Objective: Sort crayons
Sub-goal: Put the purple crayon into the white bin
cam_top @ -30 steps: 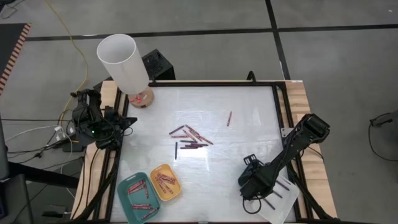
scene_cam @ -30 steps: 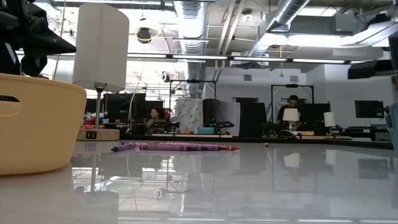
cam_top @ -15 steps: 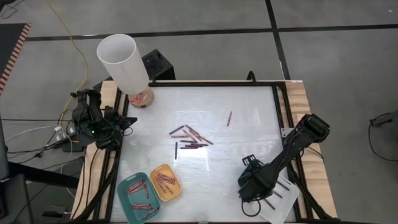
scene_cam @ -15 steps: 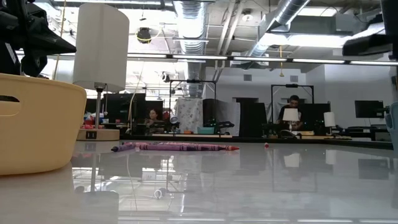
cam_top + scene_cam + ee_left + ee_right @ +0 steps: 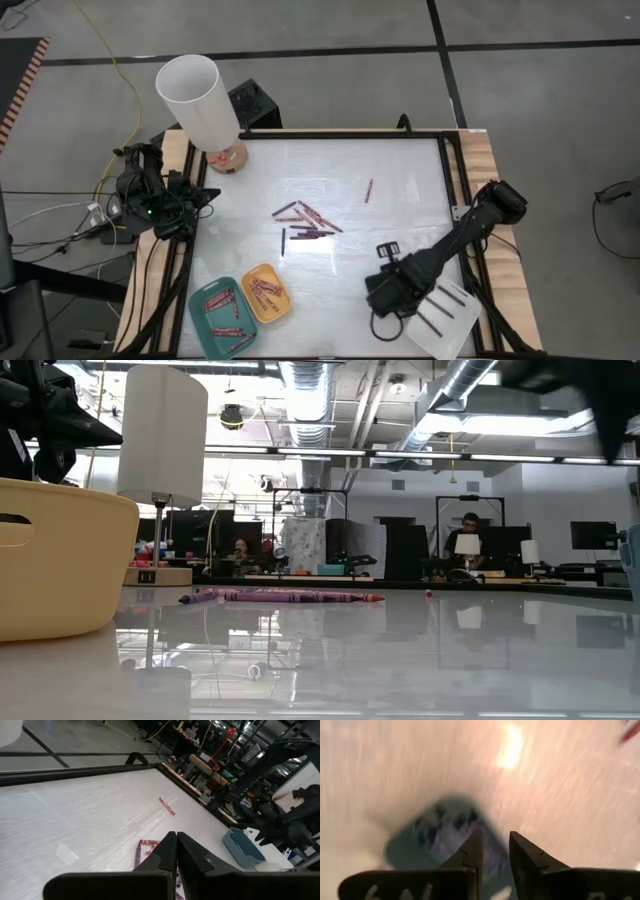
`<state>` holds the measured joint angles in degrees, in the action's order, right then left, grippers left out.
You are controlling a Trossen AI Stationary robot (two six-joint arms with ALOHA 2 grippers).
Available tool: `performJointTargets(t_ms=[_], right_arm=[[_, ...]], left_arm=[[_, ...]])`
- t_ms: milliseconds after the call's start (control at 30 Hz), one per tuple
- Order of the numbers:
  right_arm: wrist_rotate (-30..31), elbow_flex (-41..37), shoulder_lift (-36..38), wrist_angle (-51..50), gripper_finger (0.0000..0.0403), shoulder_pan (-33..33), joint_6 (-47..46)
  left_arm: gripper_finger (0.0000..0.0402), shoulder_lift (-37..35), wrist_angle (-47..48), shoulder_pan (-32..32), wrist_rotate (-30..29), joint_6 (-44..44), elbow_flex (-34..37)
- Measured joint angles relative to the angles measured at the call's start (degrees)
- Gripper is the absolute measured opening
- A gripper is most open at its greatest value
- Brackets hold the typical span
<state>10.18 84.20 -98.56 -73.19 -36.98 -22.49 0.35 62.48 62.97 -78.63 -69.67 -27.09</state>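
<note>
Several red, purple and dark crayons [image 5: 303, 220] lie loose mid-table; they also show in the low view [image 5: 290, 597]. One crayon [image 5: 369, 190] lies apart, farther back and to the right. My right gripper [image 5: 386, 292] points down near the front right, slightly open and empty, over a blurred blue-grey tray [image 5: 442, 832]; that tray also shows in the left wrist view [image 5: 242, 847]. My left gripper [image 5: 176, 845] is shut and empty, parked at the table's left edge [image 5: 150, 200].
A teal tray [image 5: 222, 318] and a yellow tray [image 5: 265, 292] with crayons stand at the front left. A white tray [image 5: 447, 313] with dark crayons stands at the front right. A lamp [image 5: 200, 100] stands at the far left corner. People sit in the room behind.
My right gripper has gone toward the table's left edge, away from the white tray, which now shows more of its dark crayons. The crayons on the table have kept still.
</note>
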Motion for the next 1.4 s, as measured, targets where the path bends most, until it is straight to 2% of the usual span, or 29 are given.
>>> performJointTargets(t_ms=[100,300,400,633,867,967,1233,1400], right_arm=[[3.1,1.1,0.0,6.1,0.0088,2.4,1.9],[8.4,0.9,0.2,23.3,0.0088,8.5,11.5],[10.7,0.9,0.0,28.7,0.0088,12.7,12.5],[10.4,0.8,-1.6,32.9,0.0088,21.5,16.9],[6.1,0.8,-8.8,37.0,0.0091,25.8,21.9],[4.3,0.8,-12.1,36.9,0.0112,26.6,22.7],[4.5,0.7,-15.2,35.7,0.0217,28.2,24.4],[1.9,0.8,-15.2,35.6,0.0233,29.8,24.7]], left_arm=[[0.0,0.0,0.0,0.0,0.0,0.0,0.0],[0.0,0.0,0.0,0.0,0.3,0.0,0.0],[0.0,0.0,0.0,0.0,0.4,0.0,0.0],[0.0,0.0,0.0,0.0,0.8,0.0,0.0],[0.0,0.0,0.0,0.0,1.4,0.1,0.0],[0.0,0.0,0.0,0.0,1.5,0.1,0.0],[0.0,0.0,0.0,0.0,1.5,0.2,0.0],[0.0,0.0,0.0,0.0,1.5,0.2,0.0]])
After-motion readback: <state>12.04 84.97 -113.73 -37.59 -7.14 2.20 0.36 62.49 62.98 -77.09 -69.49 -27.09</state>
